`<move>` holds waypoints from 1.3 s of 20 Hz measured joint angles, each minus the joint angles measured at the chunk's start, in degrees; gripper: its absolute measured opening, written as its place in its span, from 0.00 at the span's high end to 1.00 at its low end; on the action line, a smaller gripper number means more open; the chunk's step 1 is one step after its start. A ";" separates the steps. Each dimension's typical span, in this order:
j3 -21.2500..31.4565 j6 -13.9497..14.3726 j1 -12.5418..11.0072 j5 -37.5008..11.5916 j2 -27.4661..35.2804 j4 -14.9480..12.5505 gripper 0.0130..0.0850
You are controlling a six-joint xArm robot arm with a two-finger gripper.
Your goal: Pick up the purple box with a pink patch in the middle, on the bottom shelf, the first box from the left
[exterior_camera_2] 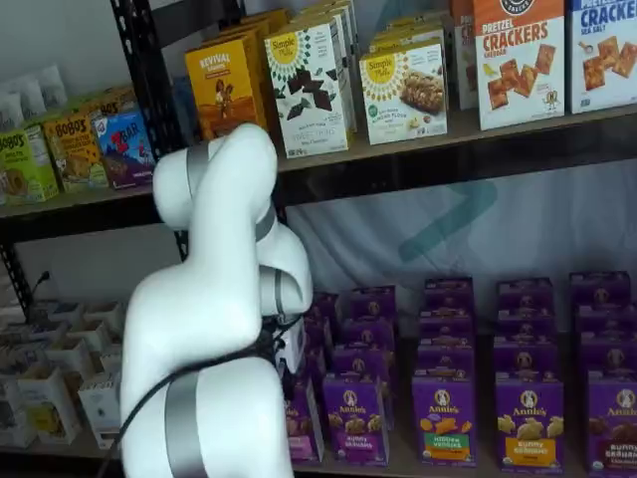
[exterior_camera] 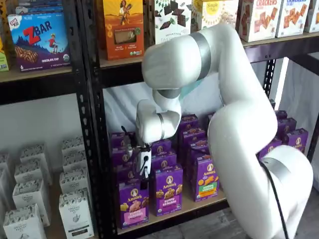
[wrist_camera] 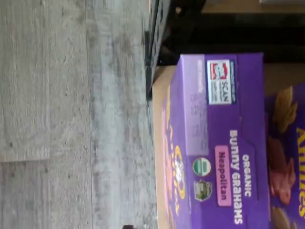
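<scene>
Purple box (exterior_camera: pixel 133 203) upright, front-facing

Bottom shelf board (exterior_camera: pixel 199 205) of tan wood, carrying rows of purple Annie's boxes standing upright in both shelf views. At the front in a shelf view: the purple box with a pink patch (exterior_camera: pixel 133 203), a second purple box (exterior_camera: pixel 168 190) just beside it, and one with an orange-and-green panel (exterior_camera: pixel 206 178) next along. Below and in front, grey wood-grain floor (wrist_camera: pixel 71 119), bare in the wrist view.
</scene>
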 joint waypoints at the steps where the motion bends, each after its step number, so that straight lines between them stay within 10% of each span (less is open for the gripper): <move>1: -0.53 0.71 -0.15 0.59 0.40 -0.95 0.00; 14: -6.00 4.49 -0.73 5.09 5.25 -5.81 0.00; 26: -8.24 3.60 -0.32 5.88 7.45 -4.33 0.00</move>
